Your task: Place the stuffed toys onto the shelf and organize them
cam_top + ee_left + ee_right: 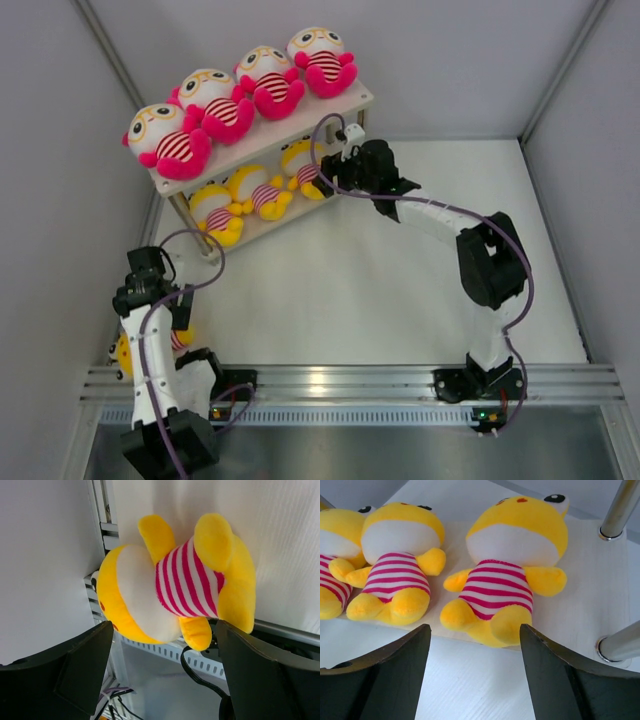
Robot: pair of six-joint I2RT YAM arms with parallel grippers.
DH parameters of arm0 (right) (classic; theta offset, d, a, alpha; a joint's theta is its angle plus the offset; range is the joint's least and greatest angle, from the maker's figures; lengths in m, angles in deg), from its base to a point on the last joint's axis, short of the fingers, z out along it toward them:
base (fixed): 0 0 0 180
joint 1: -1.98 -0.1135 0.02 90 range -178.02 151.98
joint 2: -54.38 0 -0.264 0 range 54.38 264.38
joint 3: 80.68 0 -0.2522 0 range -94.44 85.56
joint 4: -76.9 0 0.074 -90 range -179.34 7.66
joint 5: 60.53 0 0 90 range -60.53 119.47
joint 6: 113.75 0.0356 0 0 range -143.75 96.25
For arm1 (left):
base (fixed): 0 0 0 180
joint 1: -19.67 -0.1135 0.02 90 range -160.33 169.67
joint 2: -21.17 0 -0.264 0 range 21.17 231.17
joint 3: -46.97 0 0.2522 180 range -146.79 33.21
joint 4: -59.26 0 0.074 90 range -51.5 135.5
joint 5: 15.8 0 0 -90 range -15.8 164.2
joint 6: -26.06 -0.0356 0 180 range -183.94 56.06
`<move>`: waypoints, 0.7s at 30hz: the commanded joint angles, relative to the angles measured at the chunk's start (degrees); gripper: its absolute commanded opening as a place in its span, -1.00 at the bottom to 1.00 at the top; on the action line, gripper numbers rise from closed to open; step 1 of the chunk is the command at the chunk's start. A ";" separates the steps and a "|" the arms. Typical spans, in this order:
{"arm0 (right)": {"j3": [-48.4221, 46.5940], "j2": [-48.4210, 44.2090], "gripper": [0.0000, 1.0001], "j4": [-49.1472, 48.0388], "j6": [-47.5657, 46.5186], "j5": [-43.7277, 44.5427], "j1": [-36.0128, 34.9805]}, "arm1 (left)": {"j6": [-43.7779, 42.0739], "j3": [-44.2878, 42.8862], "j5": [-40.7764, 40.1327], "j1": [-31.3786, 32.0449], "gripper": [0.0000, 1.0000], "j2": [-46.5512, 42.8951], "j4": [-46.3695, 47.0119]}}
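Pink dolls [215, 105] fill the shelf's [355, 100] top board, three yellow ones [512, 575] the lower one; the right gripper [474, 630] is spread and empty before them. The left gripper [162, 630], also spread, hangs over the last doll [175, 580] at the near left.

The white bench [470, 690] is seen spread directly beneath the right hand [475, 630]. Pale grey wall panels [40, 150] are stood along both sides, and one is caught close beside the left hand [164, 625]. A slotted aluminium rail [350, 382] is laid across the bench's near edge, its end just below that hand.
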 commanded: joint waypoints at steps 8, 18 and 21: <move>0.38 -2.85 0.49 -1.54 -0.23 -0.90 0.12 | -5.11 -4.06 10.45 -18.56 0.81 4.79 7.84; -1.38 0.23 0.49 -2.51 1.00 -2.92 1.97 | -13.81 -0.72 15.45 -36.84 0.84 11.03 13.30; -0.15 -0.91 0.49 -3.12 0.91 -2.92 1.97 | -16.71 -1.16 16.77 -42.72 0.82 12.97 13.29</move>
